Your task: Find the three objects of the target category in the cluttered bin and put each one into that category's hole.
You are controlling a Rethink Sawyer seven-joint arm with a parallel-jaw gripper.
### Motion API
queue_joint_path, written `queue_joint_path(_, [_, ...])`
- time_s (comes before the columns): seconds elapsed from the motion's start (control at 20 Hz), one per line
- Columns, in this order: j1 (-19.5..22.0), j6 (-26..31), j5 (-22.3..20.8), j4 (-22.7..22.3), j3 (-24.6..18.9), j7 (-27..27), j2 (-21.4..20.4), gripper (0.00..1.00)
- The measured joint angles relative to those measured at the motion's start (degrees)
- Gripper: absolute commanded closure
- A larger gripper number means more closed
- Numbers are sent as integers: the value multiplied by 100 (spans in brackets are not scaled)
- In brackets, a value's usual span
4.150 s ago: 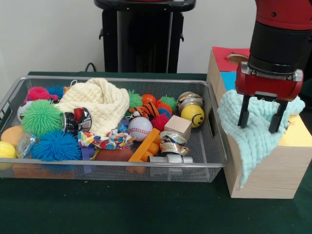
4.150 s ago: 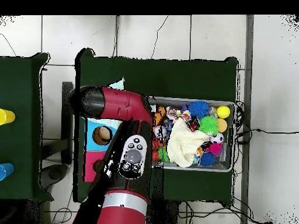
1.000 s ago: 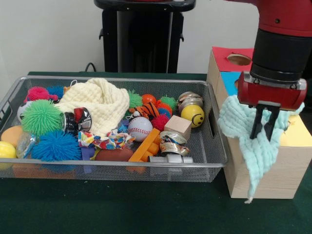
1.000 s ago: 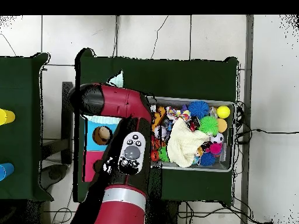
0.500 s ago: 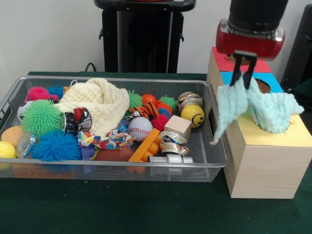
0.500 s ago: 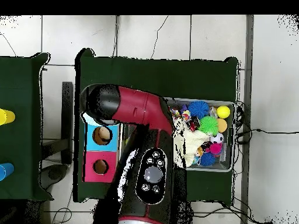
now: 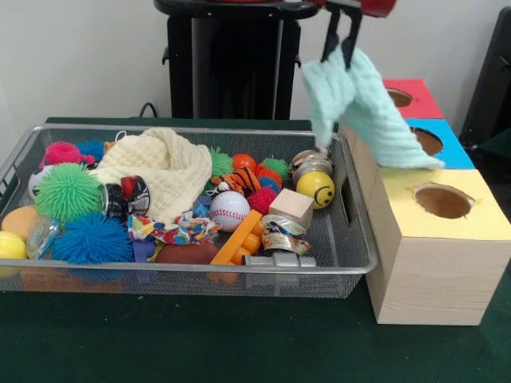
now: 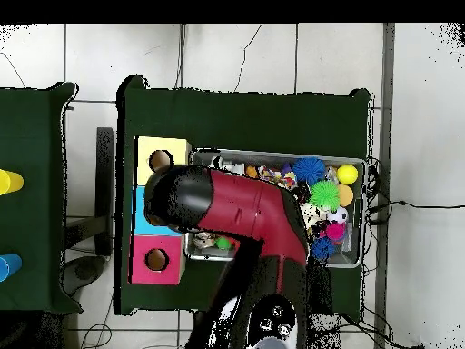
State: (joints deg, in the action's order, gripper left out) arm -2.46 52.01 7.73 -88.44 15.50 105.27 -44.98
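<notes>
A: In the front view, what's at the top edge?

B: The gripper (image 7: 342, 36) shows right of centre at the top, only its dark fingers (image 7: 330, 38) and a bit of red body. The fingers are pinched close together on the upper edge of a mint-green cloth (image 7: 351, 108), which hangs from them in the air, its lower corner spreading toward the right over the wooden box (image 7: 423, 263).

A: And the box?

B: It sits at the right of the frame, with a yellow panel (image 7: 471, 223) nearest, then blue (image 7: 435, 132), then red (image 7: 415, 96), each with a round hole. The yellow hole (image 7: 443, 201) is open and uncovered.

A: The bin?

B: The wire mesh bin (image 7: 239, 279) fills the left and centre. A cream cloth (image 7: 160, 167) lies heaped at upper centre, with spiky balls at the left, a baseball (image 7: 229, 211), a yellow smiley ball (image 7: 315, 189) and a wooden cube (image 7: 291, 207) toward the right.

A: The overhead view?

B: The red arm (image 8: 241, 214) crosses the middle and hides the gripper and most of the bin (image 8: 350, 259). The box's yellow and red holes show at the left, yellow uppermost. I cannot make out the mint cloth here.
</notes>
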Motion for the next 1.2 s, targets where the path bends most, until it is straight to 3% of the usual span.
queue_joint_path(0.15, [43, -112, -241, -466, 25, 0, -314, 100])
queue_joint_path(0.45, [67, -406, -775, -953, 69, -1, -529, 100])
queue_joint_path(0.9, [406, -1424, -1363, -1329, 71, 0, -398, 100])
queue_joint_path(1.2, [994, -2052, -1527, -1366, -75, 0, -102, 100])
